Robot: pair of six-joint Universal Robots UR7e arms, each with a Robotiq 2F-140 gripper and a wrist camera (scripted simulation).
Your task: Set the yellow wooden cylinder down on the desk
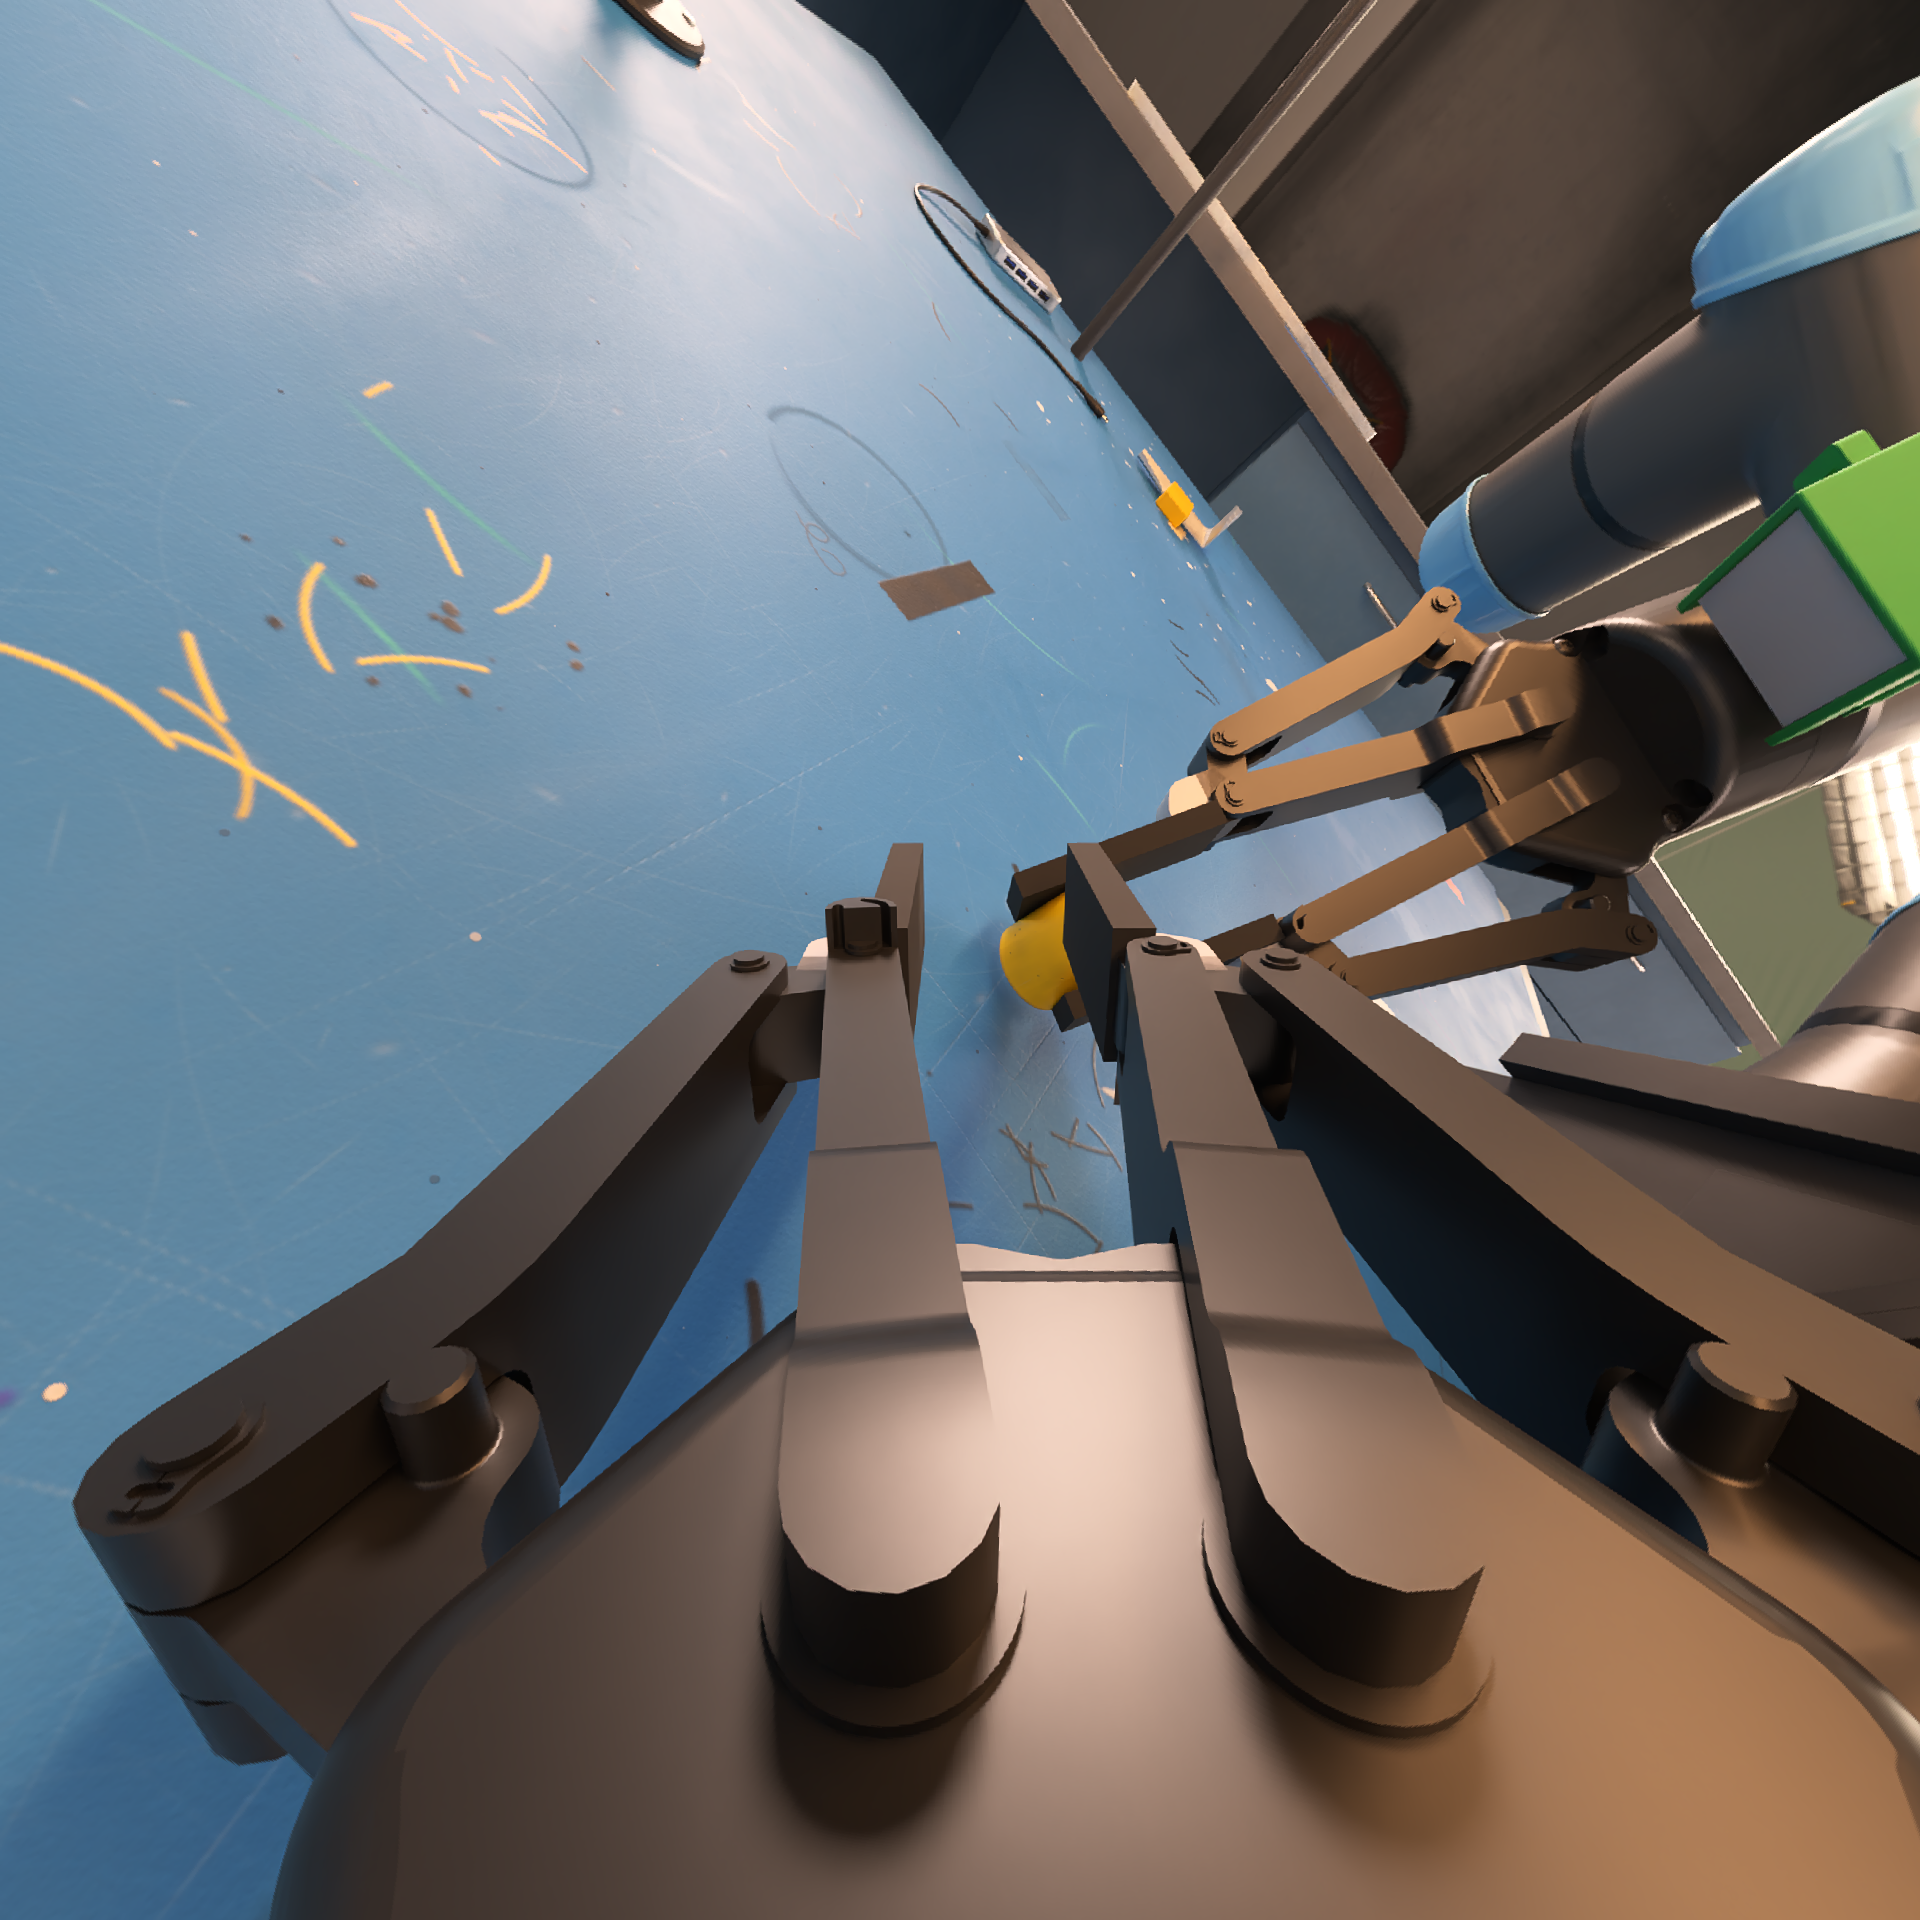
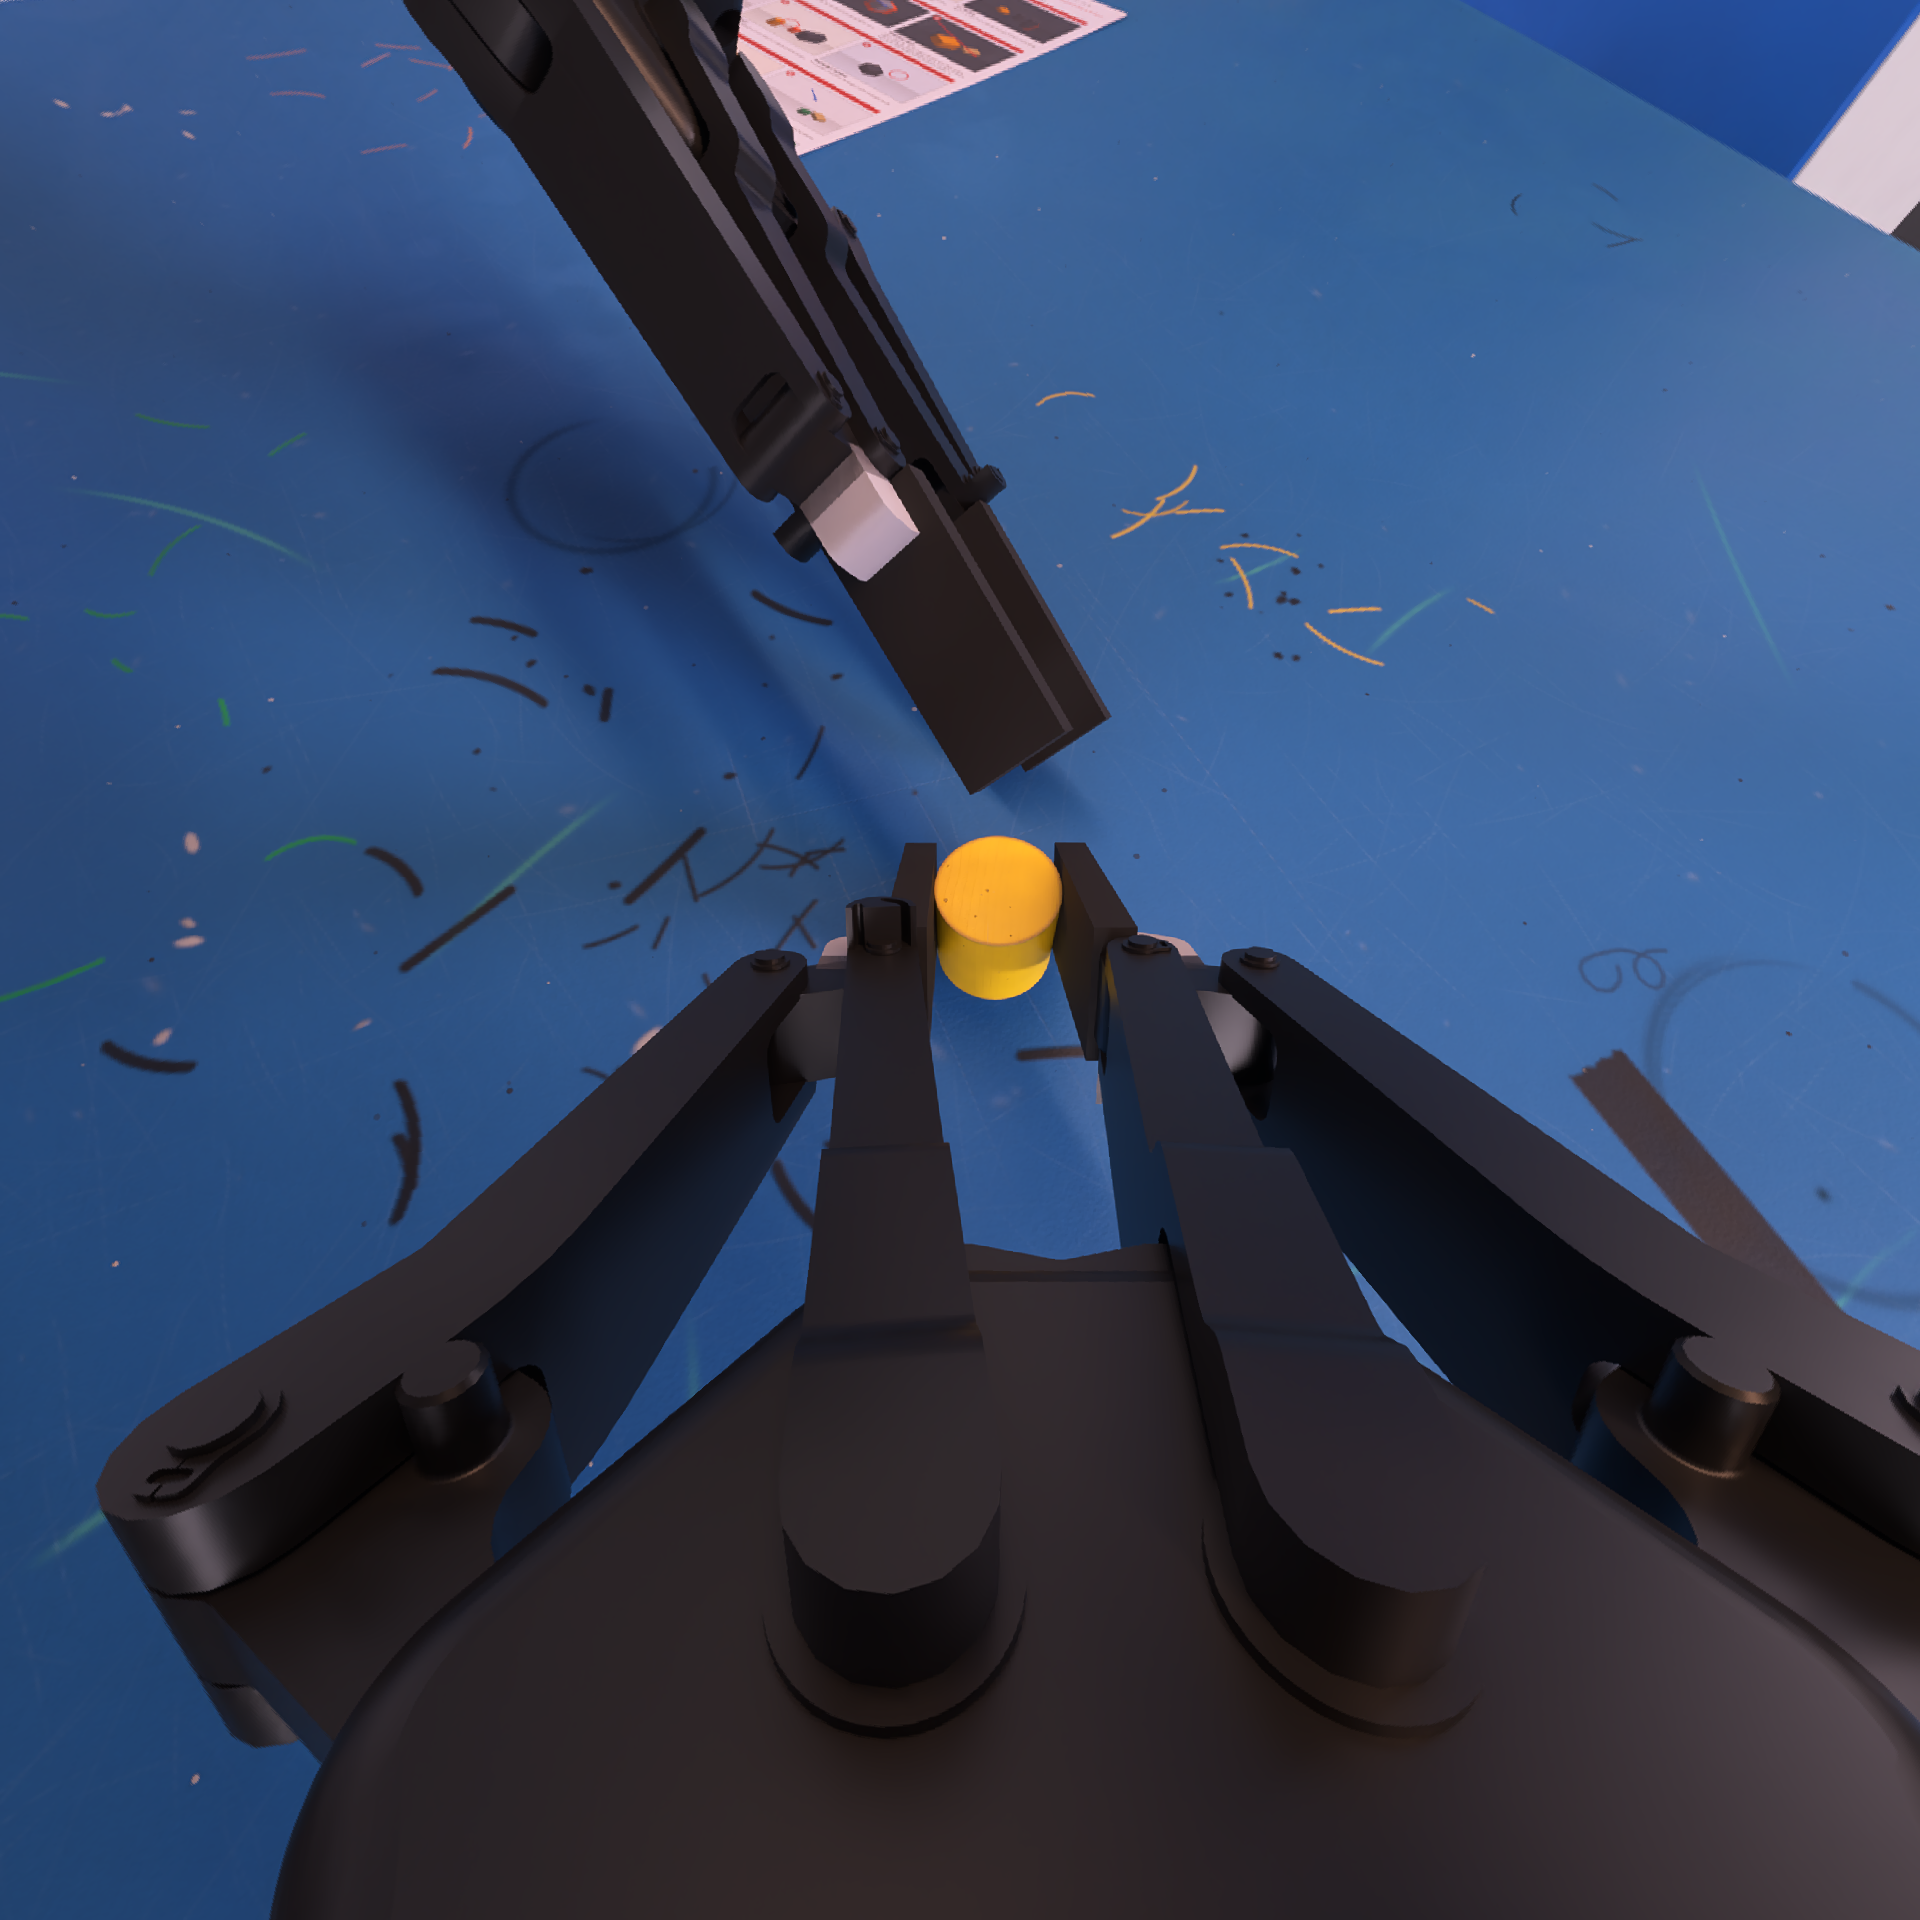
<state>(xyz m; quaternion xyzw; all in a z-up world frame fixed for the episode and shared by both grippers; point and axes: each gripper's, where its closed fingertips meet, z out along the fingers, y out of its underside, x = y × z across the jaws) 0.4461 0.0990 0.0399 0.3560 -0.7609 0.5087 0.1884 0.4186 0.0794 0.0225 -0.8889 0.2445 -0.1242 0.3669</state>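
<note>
The yellow wooden cylinder [image 2: 995, 914] stands upright between the fingers of my right gripper [image 2: 995, 894], which is shut on its sides. It is at or just above the blue desk [image 2: 1455, 831]; I cannot tell whether it touches. In the left wrist view the cylinder [image 1: 1031, 956] shows in the right gripper [image 1: 1055, 951], which reaches in from the right. My left gripper [image 1: 997, 883] is open and empty, with desk [image 1: 520, 935] showing between its fingers. It also shows in the right wrist view [image 2: 1039, 743], tips just beyond the cylinder and apart from it.
A USB hub with a looped cable [image 1: 1023, 270] and a small yellow and grey piece [image 1: 1179, 509] lie near the desk's far edge, with shelving beyond. A grey tape patch [image 1: 935, 589] lies mid-desk. A printed sheet [image 2: 914, 52] lies at the far side, a dark tape strip [image 2: 1683, 1164] at the right.
</note>
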